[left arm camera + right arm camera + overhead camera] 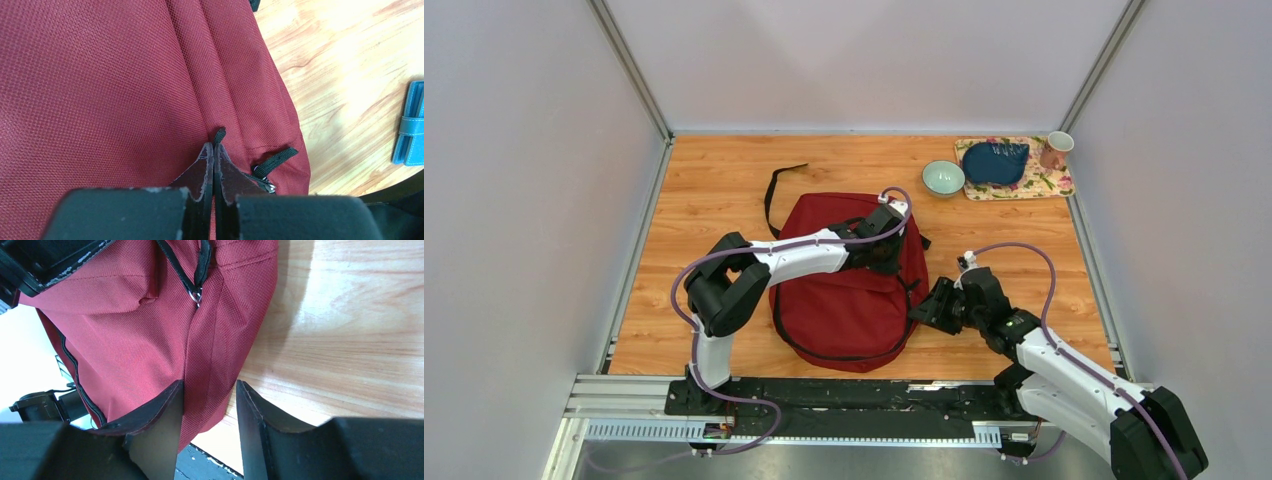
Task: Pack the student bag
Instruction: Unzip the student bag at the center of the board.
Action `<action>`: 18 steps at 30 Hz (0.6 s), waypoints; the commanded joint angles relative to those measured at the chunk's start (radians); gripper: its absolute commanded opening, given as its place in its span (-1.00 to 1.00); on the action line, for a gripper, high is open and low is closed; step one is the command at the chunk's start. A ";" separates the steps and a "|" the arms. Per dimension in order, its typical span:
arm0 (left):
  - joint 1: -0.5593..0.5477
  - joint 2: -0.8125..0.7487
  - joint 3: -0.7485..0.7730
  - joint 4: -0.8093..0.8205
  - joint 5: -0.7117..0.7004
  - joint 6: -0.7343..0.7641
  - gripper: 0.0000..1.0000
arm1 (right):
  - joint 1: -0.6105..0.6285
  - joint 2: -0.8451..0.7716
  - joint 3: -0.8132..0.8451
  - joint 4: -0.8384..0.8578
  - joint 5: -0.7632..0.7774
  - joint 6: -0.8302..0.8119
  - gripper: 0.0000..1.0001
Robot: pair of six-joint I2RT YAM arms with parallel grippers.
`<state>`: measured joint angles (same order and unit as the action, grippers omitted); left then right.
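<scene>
Wood table [704, 200] w/ grey walls on 3 sides. Student bag [844, 300], dark red, lies flat mid-table, nearer the near edge. One black strap [774, 190] trails off its far-left corner onto the wood.

L arm reaches in from the left, across the bag's far half. Left gripper [886, 245] sits on the fabric near the bag's far-right part. In the wrist view the left gripper [214, 150] is clenched, pads flat together, nipping a small black pull tab [219, 134] that pokes out just past the tips. A 2nd tab [280, 157] w/ a metal slider lies just beside it, at the bag's edge.

R arm comes from the near right. Right gripper [929, 308] is at the bag's right side. Right gripper [210, 385] is part shut, gripping a seam fold of the bag where it meets the wood.

Far-right corner: floral mat [1044, 185] w/ a dark blue pouch [994, 162] on it and a pink mug [1056, 150] at its far-right end. Pale green bowl [943, 178] stands just left of the mat.

Small blue wallet [411, 125] lies on the wood beside the bag, apart from it; seen only in the L wrist view.
</scene>
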<state>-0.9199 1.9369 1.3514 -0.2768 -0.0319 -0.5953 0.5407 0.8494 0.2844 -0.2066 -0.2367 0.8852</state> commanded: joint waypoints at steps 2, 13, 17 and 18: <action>0.000 -0.026 0.019 -0.004 0.026 0.051 -1.00 | 0.004 -0.016 0.041 -0.023 0.023 -0.022 -0.10; 0.000 -0.203 -0.090 0.073 -0.006 0.081 -1.00 | -0.001 -0.179 0.116 -0.166 0.115 -0.032 0.28; -0.002 -0.260 -0.133 0.106 -0.020 0.077 -1.00 | -0.001 -0.211 0.121 -0.137 0.120 -0.015 0.31; 0.000 -0.268 -0.146 0.113 -0.022 0.077 -1.00 | -0.001 -0.207 0.127 -0.126 0.122 -0.014 0.31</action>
<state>-0.9207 1.7416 1.2381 -0.2188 -0.0349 -0.5358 0.5407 0.6537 0.3645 -0.3550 -0.1467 0.8650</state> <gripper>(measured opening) 0.008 0.655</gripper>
